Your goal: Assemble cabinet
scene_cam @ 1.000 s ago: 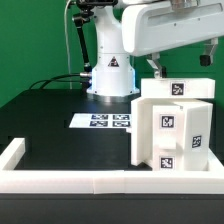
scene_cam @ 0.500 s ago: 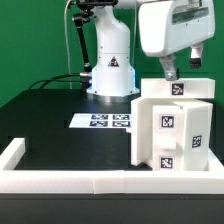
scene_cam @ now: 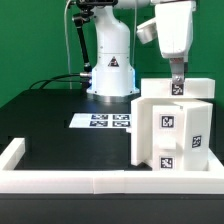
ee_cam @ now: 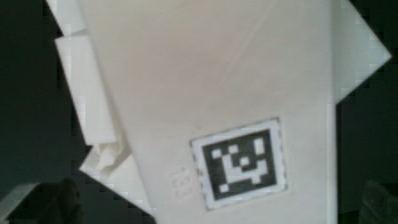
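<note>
Gripper over cabinet, right side of tabletop.
Gripper (scene_cam: 178,78) hung just above cabinet (scene_cam: 170,125) top; jaws fully open, holding nothing.

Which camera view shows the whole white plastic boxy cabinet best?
The exterior view: the white plastic boxy cabinet stands there whole on the black table, four tags visible. The wrist view shows only a close, blurred white face with one tag.
</note>
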You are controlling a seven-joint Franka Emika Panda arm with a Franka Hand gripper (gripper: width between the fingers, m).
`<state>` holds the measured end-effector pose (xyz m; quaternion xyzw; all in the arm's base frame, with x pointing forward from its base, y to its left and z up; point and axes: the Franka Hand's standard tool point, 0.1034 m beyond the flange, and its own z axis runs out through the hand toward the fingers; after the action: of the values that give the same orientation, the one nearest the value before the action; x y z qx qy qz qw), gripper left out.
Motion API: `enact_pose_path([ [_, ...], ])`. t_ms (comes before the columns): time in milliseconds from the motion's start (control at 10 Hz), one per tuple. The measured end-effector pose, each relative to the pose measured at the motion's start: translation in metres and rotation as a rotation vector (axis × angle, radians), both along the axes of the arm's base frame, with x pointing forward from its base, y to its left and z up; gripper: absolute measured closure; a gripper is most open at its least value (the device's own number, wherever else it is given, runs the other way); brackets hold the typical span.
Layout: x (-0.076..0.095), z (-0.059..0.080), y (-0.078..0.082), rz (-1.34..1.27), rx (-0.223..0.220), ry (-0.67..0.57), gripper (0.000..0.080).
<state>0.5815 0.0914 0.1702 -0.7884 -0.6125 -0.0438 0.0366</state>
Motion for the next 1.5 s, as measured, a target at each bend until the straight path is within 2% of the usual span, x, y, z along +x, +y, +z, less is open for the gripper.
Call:
enact_pose_path([
  [300,-0.007,-0.009,-0.004,0.006,-0.005,0.006,0.0002],
  [500,-0.007,-0.01,-0.008,-0.025,-0.006,0.012,0.0002],
  [600,-0.008,-0.011,-0.01,-0.028,-0.006,0.014,0.0133],
  [700,-0.007,-0.011,-0.011,-0.029,-0.007,0.014,0.0133],
  [800,-0.007,-0.011,-0.011,-0.054,-0.007,0.016,0.0242],
  [1100,-0.007,-0.011,-0.012,-0.136,-0.006,0.025,0.0241],
  [1500,-0.008,-0.011,-0.016,-0.564,0.008,0.085,0.0241],
])
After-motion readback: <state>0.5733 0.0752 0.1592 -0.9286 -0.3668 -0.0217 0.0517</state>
